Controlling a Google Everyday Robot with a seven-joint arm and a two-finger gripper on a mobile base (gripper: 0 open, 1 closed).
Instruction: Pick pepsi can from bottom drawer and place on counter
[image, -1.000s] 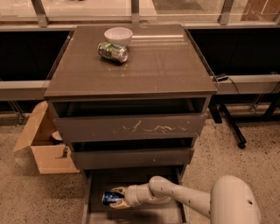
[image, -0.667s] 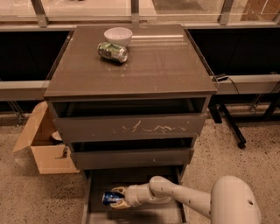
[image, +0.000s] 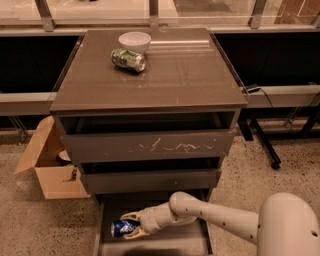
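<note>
A small blue pepsi can (image: 121, 228) is held in my gripper above the floor of the pulled-out bottom drawer (image: 177, 245), toward its left. My gripper (image: 129, 225) reaches in from the right on a white arm, its fingers above and below the can's right end. The counter (image: 185, 70) is the wide glossy grey-brown top of the cabinet above.
A white bowl (image: 134, 41) and a green and silver can (image: 128, 59) on its side sit at the counter's back left. Two scratched drawers (image: 150, 147) overhang the bottom one. An open cardboard box (image: 47, 162) stands on the floor to the left.
</note>
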